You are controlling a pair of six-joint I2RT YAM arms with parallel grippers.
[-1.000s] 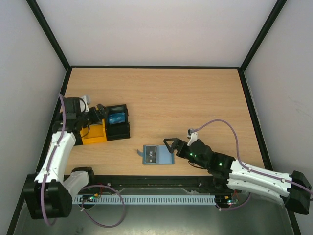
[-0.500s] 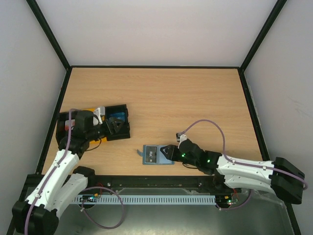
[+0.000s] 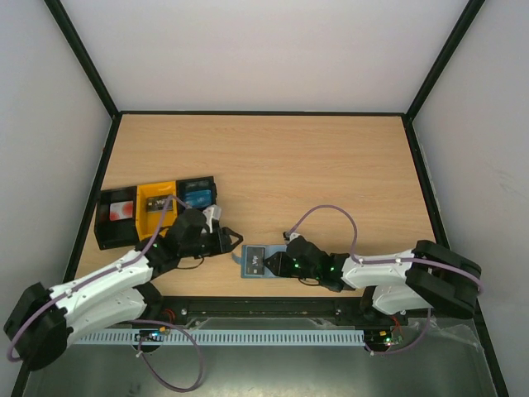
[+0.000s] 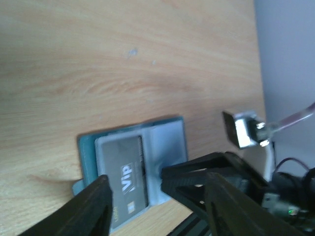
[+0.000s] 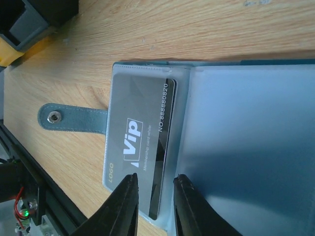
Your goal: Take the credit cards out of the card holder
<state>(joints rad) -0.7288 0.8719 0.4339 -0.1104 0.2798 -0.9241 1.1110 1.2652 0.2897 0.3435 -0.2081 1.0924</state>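
- Step in hand: getting a first grip on the grey card [image 5: 135, 142]; other cards are already out; it sits in the strap-side pocket of the card holder [image 3: 256, 263], which lies open and flat on the worktop [image 3: 289, 165] near the front edge
- Right claw [image 5: 155, 201]: jaws nearly together at the holder's near edge, straddling the card's inner edge; cannot tell whether they pinch anything
- Left claw [image 3: 234, 241]: released, jaws apart, just beside the holder, grasping nothing
- Next move, as I judge it: one claw pins the holder; the other slides the card out along its pocket; the soft holder may lift with the card
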